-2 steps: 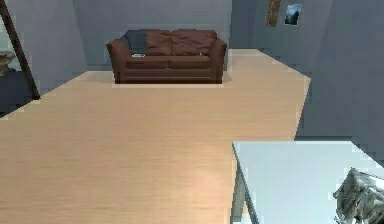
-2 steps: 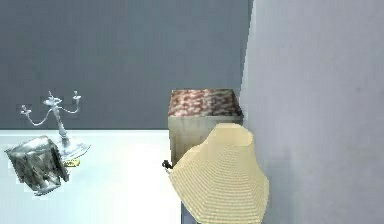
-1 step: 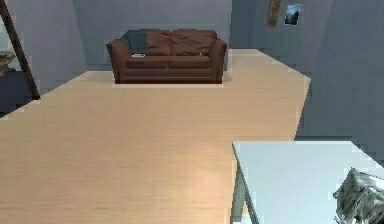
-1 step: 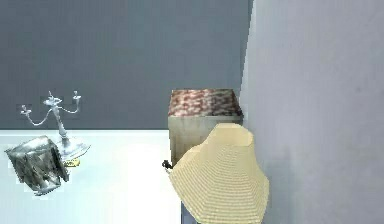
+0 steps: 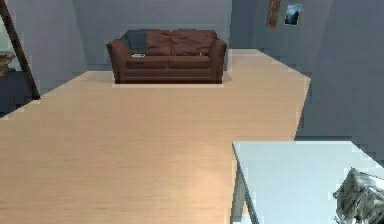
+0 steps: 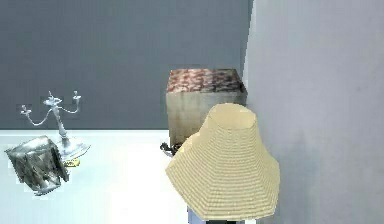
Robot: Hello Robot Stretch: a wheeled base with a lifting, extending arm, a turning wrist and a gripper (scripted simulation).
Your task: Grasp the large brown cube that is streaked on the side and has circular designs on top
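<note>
Evidently the step in hand is the approach: the robot stands by a white tabletop [image 6: 120, 185] and the reach has not yet begun. The brown cube [image 6: 205, 95] sits in the upper middle of the arm side view, against the grey wall. Its top is mottled reddish brown and its facing side is pale and streaked; any circles on top are too fine to make out. Its base is hidden, so I cannot tell whether it stands on the tabletop's far edge or just beyond it.

A woven tan lampshade [image 6: 225, 160] rises in front of the cube and covers its lower right part. At the frame's left are a silver candelabra [image 6: 60, 120] and, below it, a blocky, mottled grey and black object, both well apart from the cube.

In the forward view a brown sofa [image 5: 165, 55] stands at the upper middle across bare wood floor [image 5: 130, 140].

Whether the jaws are apart or together cannot be told.

The next move likely calls for shifting the base so the arm's line clears the lampshade, then lifting and extending toward the cube.
</note>
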